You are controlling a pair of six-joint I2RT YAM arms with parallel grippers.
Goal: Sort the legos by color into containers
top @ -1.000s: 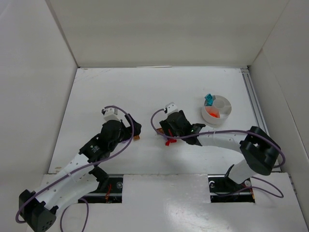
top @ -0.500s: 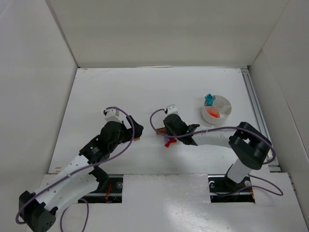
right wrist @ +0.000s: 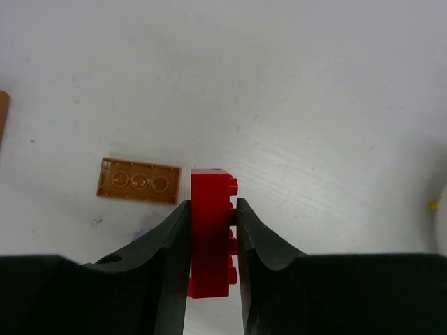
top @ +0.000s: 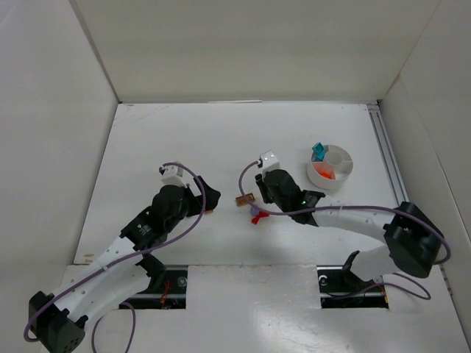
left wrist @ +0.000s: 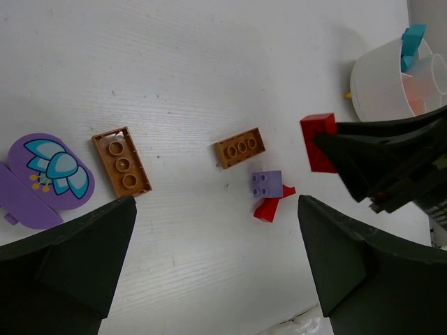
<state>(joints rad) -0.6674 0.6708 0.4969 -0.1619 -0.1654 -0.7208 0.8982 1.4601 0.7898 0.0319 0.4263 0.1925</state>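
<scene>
**Red brick pinched; the bowl comes next**

From above, your right gripper (top: pixel 265 194) sits mid-table, left of the white bowl (top: pixel 340 157). The bowl holds a teal brick (top: pixel 319 151) at its far-left edge and orange bits (top: pixel 326 173) on its near side. Your left gripper (top: pixel 207 198) hovers further left.

In the left wrist view, your left gripper (left wrist: pixel 215 208) is spread wide and holds nothing. It hangs over a brown plate (left wrist: pixel 239 147), a purple brick (left wrist: pixel 267 184) and a small red piece (left wrist: pixel 267 209). The red brick (left wrist: pixel 318 142) shows at the right.

In the right wrist view, your right gripper (right wrist: pixel 209 209) pinches the red brick (right wrist: pixel 209 237) from both sides. The brick is off the table (right wrist: pixel 314 105).

You look to be at the carry step. Lift clear, travel right and far, then release over a part of the bowl free of teal and orange.
</scene>
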